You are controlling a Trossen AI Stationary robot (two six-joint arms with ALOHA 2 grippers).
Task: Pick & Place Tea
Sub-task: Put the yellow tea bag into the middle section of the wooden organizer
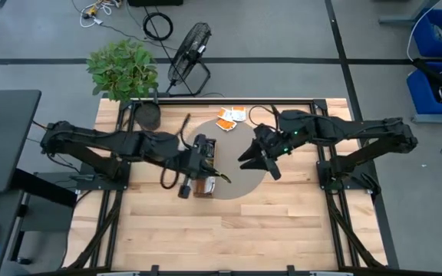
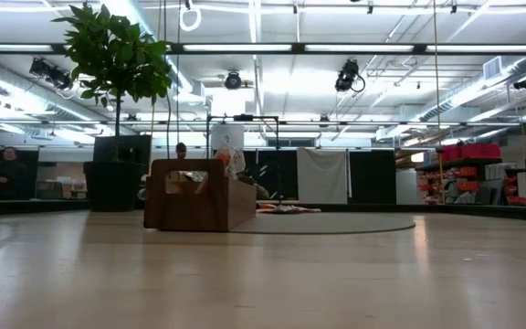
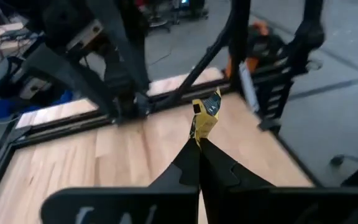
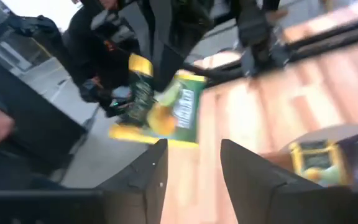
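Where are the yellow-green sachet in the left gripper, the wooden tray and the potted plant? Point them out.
yellow-green sachet [image 3: 205, 118]: left wrist view, middle of the pinched packet.
wooden tray [image 2: 199, 203]: low view, its near end wall.
potted plant [image 1: 123, 67]: high view, its leaves.

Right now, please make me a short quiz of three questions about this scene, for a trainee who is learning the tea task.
1. True or false: the left gripper is shut on a yellow-green sachet.
2. How do the right gripper's fingers stand? A) open B) shut on a sachet C) shut, empty
3. Fill in: in the high view, loose orange-and-white sachets lie on the table near the ____ gripper.

Key: 1 true. 2 A. 3 right.
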